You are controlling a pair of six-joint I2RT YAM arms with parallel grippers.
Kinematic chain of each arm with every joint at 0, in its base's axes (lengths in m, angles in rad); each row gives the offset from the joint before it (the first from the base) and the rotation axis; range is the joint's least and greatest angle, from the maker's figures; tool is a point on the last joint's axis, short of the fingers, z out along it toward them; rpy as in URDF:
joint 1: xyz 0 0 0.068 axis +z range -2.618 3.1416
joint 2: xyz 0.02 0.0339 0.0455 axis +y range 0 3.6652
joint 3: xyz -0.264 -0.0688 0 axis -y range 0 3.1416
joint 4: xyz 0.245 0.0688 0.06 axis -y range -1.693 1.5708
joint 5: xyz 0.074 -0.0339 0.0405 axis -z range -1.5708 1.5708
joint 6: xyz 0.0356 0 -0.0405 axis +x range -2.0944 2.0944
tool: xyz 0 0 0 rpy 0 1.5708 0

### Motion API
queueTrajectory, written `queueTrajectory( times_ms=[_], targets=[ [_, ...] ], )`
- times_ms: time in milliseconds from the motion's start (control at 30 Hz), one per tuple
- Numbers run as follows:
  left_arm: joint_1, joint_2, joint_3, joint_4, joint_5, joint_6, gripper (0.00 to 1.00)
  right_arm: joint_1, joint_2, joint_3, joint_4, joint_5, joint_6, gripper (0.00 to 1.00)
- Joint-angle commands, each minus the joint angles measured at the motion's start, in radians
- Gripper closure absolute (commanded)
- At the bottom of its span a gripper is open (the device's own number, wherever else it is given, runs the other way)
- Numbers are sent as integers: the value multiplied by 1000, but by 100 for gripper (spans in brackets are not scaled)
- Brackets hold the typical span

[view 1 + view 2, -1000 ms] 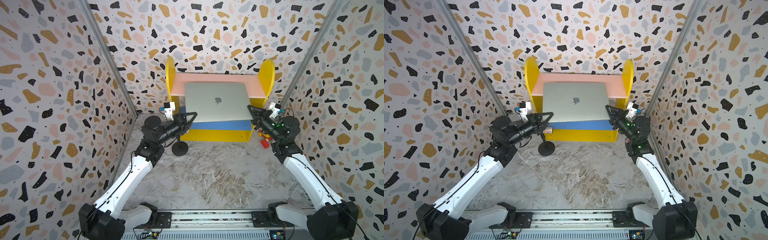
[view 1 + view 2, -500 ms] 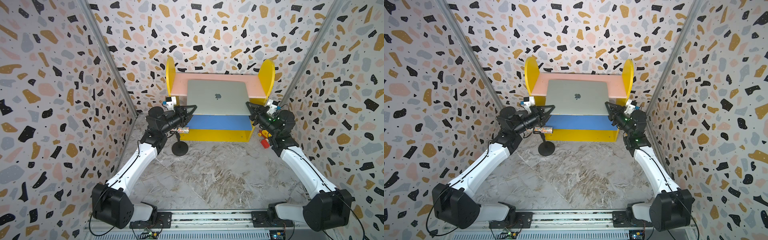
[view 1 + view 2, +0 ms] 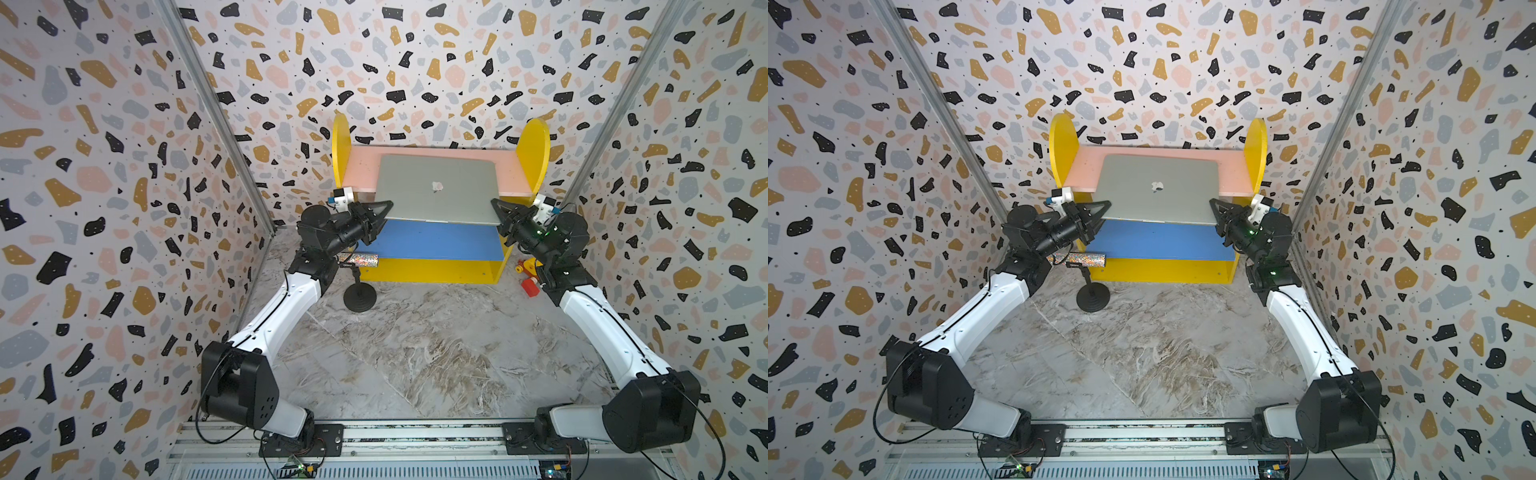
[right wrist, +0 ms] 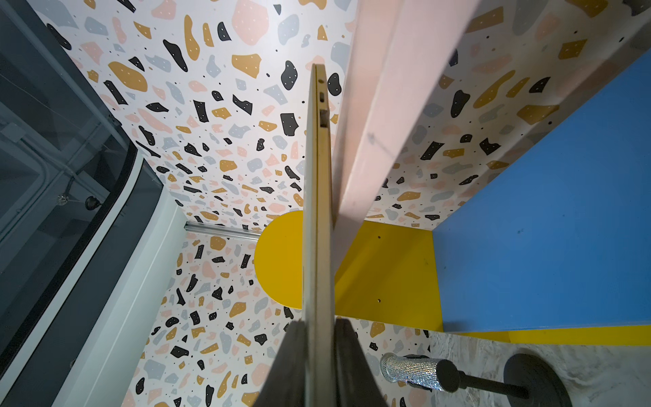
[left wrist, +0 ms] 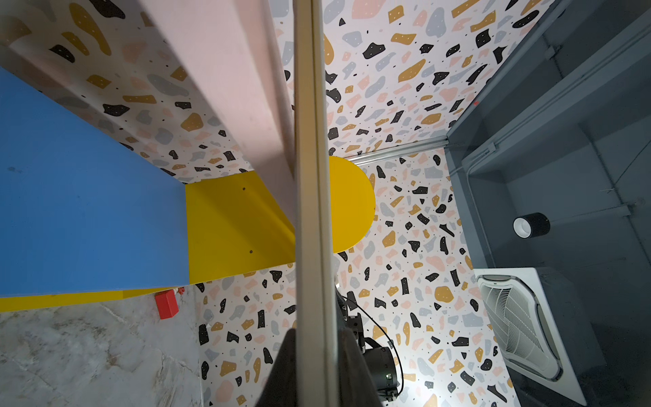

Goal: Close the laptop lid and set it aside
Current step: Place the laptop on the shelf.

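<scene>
Pinching thin silver laptop [image 3: 436, 195] | left claw [image 3: 387, 210] — clamped on it | right claw [image 3: 495, 207] — likewise

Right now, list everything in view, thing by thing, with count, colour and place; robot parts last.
shelf unit: one, yellow sides, pink upper board, blue lower board, at the back wall.
laptop: one, silver-grey, lid closed, held partly over the pink upper board.
microphone: one, glittery silver on a black stand, on the floor by the shelf unit's left end.
toy: one, red and yellow, on the floor by the shelf unit's right end, partly hidden.
left tool: one, black, clamped on the laptop's left edge.
right tool: one, black, clamped on the laptop's right edge.
</scene>
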Motion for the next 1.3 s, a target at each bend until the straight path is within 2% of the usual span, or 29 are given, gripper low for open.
queueTrajectory(
  times_ms=[0,633,767,1033,1267],
  targets=[
    [-40,14,74,146,86,8,100,53,-9,64,71,-181,-5,100],
    [-39,69,144,190,74,-61,100,16,69,151,63,-205,25,100],
    [-39,81,164,191,74,-72,95,14,86,164,69,-215,45,99],
    [-39,83,183,189,72,-78,87,10,111,181,60,-231,68,88],
    [-39,83,179,192,68,-81,81,9,125,190,60,-242,84,85]
  ],
)
